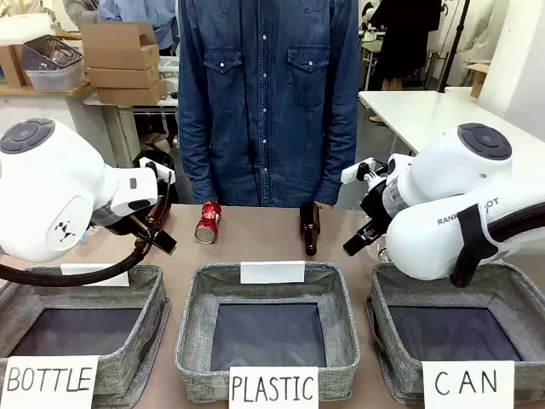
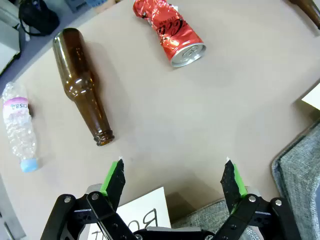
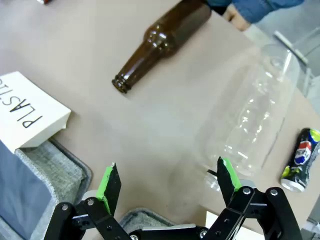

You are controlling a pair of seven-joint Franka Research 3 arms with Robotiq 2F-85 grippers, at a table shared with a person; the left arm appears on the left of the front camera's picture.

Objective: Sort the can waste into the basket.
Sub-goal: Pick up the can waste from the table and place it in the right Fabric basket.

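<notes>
On the table (image 2: 210,110), red can (image 2: 170,31) lies well beyond left fingers (image 2: 115,179).

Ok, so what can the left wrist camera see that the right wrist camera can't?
Left wrist view's own things: a brown bottle, a small crushed plastic bottle, the BOTTLE sign and the open left end effector. Right wrist view's own things: the blue can, a big clear bottle, the PLASTIC sign, a sleeve and the open right end effector. Both share the table, the red can and likely a second brown bottle, just a tip in the left view's corner.
</notes>
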